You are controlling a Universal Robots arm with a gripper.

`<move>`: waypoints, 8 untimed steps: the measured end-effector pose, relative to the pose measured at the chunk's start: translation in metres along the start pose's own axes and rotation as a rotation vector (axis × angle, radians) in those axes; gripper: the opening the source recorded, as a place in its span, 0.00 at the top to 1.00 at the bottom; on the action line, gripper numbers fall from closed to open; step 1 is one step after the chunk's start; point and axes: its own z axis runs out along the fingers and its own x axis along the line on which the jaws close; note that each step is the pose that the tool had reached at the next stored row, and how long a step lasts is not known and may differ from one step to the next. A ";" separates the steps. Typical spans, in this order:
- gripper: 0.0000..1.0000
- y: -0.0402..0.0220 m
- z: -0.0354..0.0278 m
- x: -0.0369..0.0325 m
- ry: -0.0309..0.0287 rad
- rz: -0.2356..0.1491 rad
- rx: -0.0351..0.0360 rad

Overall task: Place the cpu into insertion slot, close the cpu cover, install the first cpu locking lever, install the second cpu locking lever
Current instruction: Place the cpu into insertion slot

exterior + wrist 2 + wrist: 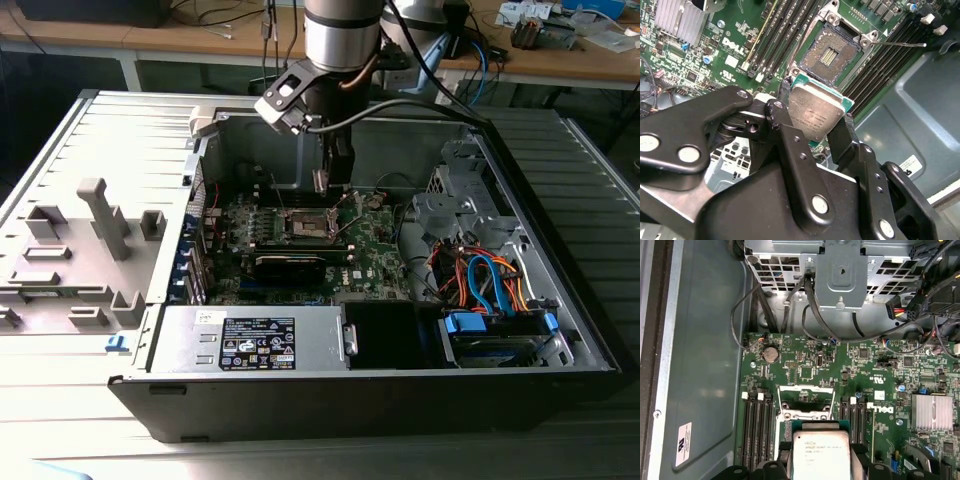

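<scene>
Workbenches littered with cables line the back, and up front an open computer case [300,405] lies on a grey ribbed table [60,120]. The arm [340,40] reaches in from above, and the gripper [333,184] hangs over the green circuit board [385,240], close by the insertion slot [305,225]. Clamped tight, folks: in the second wrist view the black fingers [845,137] pinch the cpu [815,114] by opposite edges, silver top showing, up in the air and apart from the insertion slot [832,50], which sits bare, dark and silver-rimmed. In the exterior view the cpu is too small to pick out between the fingers. In the first wrist view the cpu [821,455] is cut off by the picture's edge and hides most of the insertion slot behind it, and the cpu cover [806,414] stands raised just beyond. A thin locking lever [900,44] juts out from the insertion slot's corner. Tight quarters here: rows of memory slots [785,30] flank the insertion slot on both sides, a finned heatsink [932,412] sits further off, the power supply [260,340] closes the near side, and orange and blue cables [480,275] crowd the exterior view's right. Open air lies between cpu and insertion slot.
</scene>
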 end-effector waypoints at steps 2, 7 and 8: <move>0.45 -0.0041 0.0019 0.0002 -0.0001 0.000 0.0001; 0.45 -0.0059 0.0026 0.0003 -0.0001 0.000 0.0000; 0.45 -0.0061 0.0026 0.0003 -0.0001 0.000 0.0001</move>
